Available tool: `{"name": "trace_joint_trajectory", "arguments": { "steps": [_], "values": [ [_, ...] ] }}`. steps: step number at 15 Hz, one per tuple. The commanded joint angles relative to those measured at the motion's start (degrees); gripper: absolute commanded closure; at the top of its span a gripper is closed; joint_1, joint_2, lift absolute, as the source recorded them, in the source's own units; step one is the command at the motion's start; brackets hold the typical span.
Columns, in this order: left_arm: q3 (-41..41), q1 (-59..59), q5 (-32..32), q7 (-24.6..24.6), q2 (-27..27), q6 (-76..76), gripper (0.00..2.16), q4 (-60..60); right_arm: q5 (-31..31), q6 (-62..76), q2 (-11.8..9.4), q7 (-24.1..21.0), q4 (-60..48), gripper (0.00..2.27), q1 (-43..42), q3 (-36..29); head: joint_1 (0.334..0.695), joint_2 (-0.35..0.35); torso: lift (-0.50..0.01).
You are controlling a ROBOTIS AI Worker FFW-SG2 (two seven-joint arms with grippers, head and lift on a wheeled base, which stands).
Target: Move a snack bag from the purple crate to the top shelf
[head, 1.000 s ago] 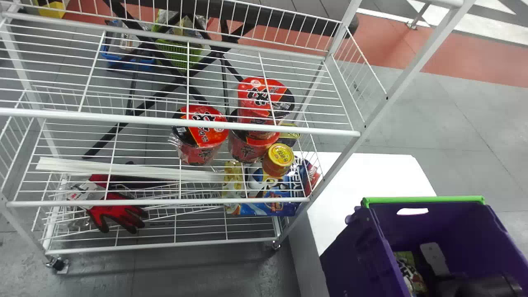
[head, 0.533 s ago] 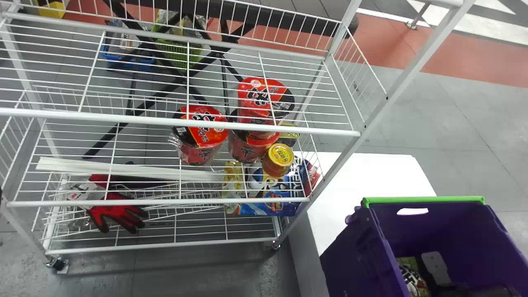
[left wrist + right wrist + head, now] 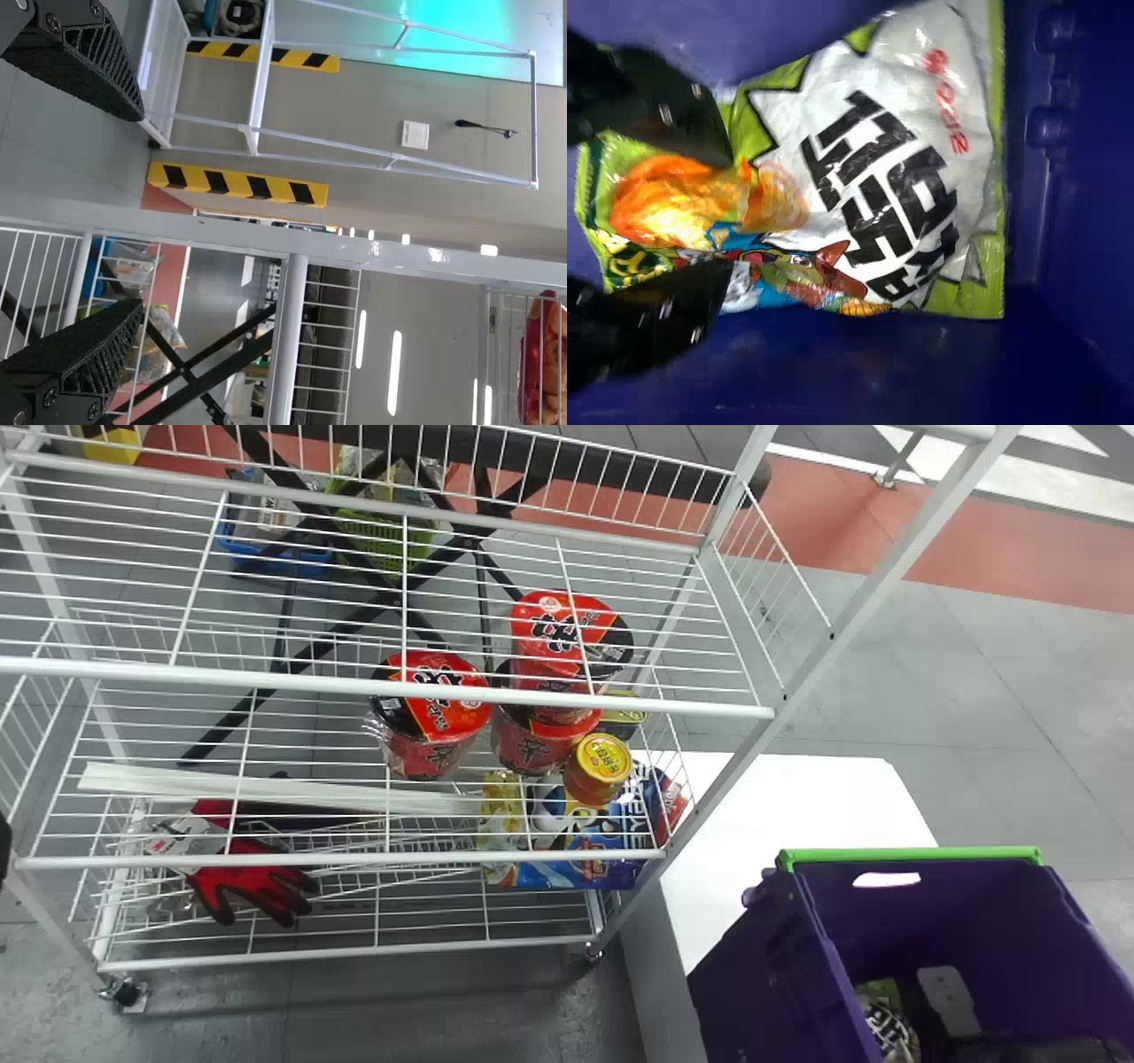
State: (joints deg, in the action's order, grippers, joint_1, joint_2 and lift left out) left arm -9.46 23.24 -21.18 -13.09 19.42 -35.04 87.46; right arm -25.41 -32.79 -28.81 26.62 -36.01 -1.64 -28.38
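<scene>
Snack bag point(image 3: 895, 177) inside the purple crate point(image 3: 762, 974); right gripper point(image 3: 728, 212) over one end of it, fingers spread to either side of the printed film, no pinch evident. Left gripper point(image 3: 140, 211) at the wire rack point(image 3: 292, 345), fingers likewise spread. Principal hazard: closure on the near end alone, with most of the filled pouch beyond the fingertips, could gather too little film; the bag might then droop, twist or slide free during lifting. A hard squeeze could crush the contents. The deep crate wall may snag the overhanging end on the way out, and the front rail point(image 3: 266, 681) of the upper shelf may catch a hanging bag. Compared with the earlier head views, the right arm's pale plate point(image 3: 946, 999) has shifted slightly down and rightward, and the visible patch of bag has changed; whether the bag itself moved cannot be told. A dark part of the left arm point(image 3: 3, 850) has entered at the left edge.
</scene>
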Motion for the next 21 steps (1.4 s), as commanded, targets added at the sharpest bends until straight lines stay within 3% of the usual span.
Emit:
{"name": "trace_joint_trajectory", "arguments": {
  "steps": [1,8,11,17,18,21],
  "values": [
    [-0.3,-0.39,0.0,0.0,0.0,0.02,0.06,-0.45,3.79,-8.83,-0.8,-0.34,-1.17,1.72,-0.38,-0.44,0.695,-0.35,-0.452],
    [-0.74,-0.83,0.0,-0.09,-0.35,0.02,0.06,-0.98,10.12,-14.1,-0.98,-1.31,-3.63,1.78,-0.47,-1.06,0.695,-0.35,-0.452],
    [-0.83,-1.0,0.17,-0.09,-0.44,0.02,0.06,-1.07,10.56,-13.75,-1.24,1.15,-4.07,1.78,-0.47,-1.24,0.695,-0.35,-0.441],
    [-0.74,-1.44,0.17,0.0,-0.7,0.02,0.06,-1.6,12.14,-13.58,-0.8,0.89,-4.86,1.78,-0.47,-2.55,0.695,-0.35,-0.417],
    [-0.74,-1.53,0.17,0.0,-0.7,0.02,0.06,-1.6,12.58,-13.58,-0.72,1.07,-4.95,1.9,-0.47,-2.73,0.695,-0.35,-0.413],
    [-0.74,-1.62,0.17,0.0,-0.79,0.02,0.06,-1.68,14.6,-13.75,-0.37,0.98,-5.74,1.92,-0.03,-2.82,0.695,-0.35,-0.402]
  ]
}}
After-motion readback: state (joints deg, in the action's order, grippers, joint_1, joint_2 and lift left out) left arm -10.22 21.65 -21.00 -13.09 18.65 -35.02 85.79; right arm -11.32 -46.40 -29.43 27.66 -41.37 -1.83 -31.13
